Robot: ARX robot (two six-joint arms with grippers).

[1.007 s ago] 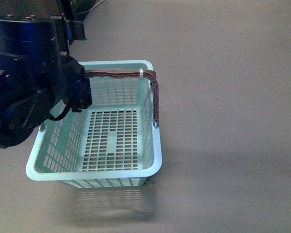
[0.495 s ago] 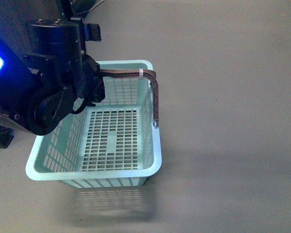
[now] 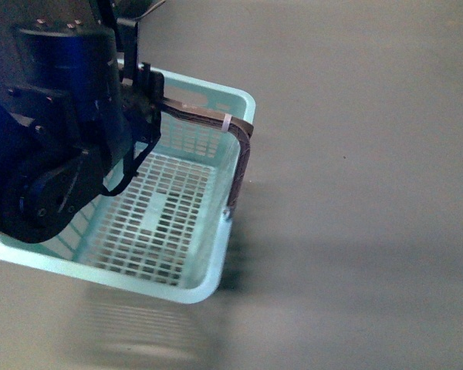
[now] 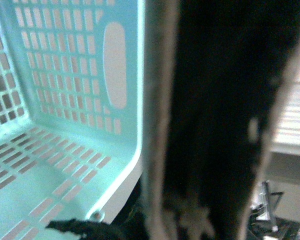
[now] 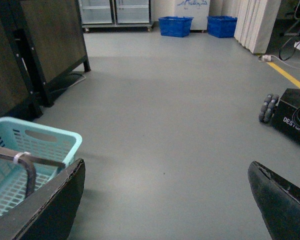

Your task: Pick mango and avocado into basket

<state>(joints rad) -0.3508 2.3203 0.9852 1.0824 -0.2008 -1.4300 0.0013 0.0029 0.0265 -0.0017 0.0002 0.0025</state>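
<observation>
Hanging from our left gripper, whose fingers pinch the brown handle, the light blue basket tilts clear of the grey floor, off level, we judge, because the grip sits toward one end of the handle. Neither mango nor avocado appears in any view, and none lies in the basket. Our right gripper hovers with fingers spread wide, free for picking fruit.

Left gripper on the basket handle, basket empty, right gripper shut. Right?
No: the right gripper is open; the right wrist view shows its fingers wide apart, only floor between. The left gripper is on the basket handle and the basket is empty, as said.
</observation>
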